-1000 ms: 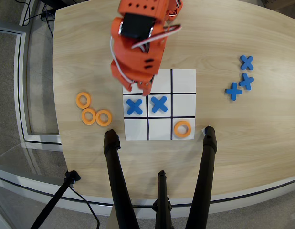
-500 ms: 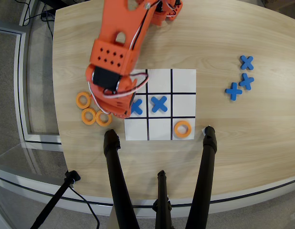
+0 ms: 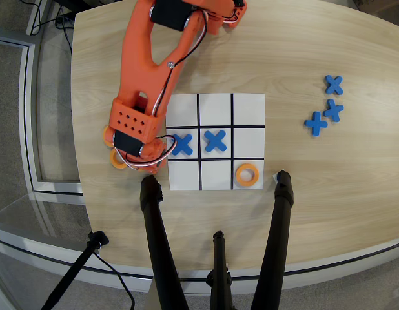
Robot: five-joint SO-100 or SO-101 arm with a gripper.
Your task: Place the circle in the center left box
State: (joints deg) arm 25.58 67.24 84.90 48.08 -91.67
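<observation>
The orange arm reaches down from the top of the overhead view, and its gripper [image 3: 150, 164] sits just off the left edge of the paper grid [image 3: 215, 103]. The wrist covers its jaws. One orange ring [image 3: 117, 159] lies on the table right beside the gripper. Another ring [image 3: 108, 134] peeks out from under the arm. A third ring [image 3: 248, 174] lies in the bottom right cell. In the middle row, blue crosses [image 3: 182, 144] [image 3: 215, 140] fill the left and middle cells. The end cell at the right [image 3: 248, 142] is empty. I cannot see a ring in the gripper.
Three spare blue crosses [image 3: 326, 105] lie on the wooden table at the right. Black tripod legs [image 3: 154, 239] [image 3: 277, 226] rise from the table's near edge just below the grid. The table's left edge [image 3: 75, 129] is close to the gripper.
</observation>
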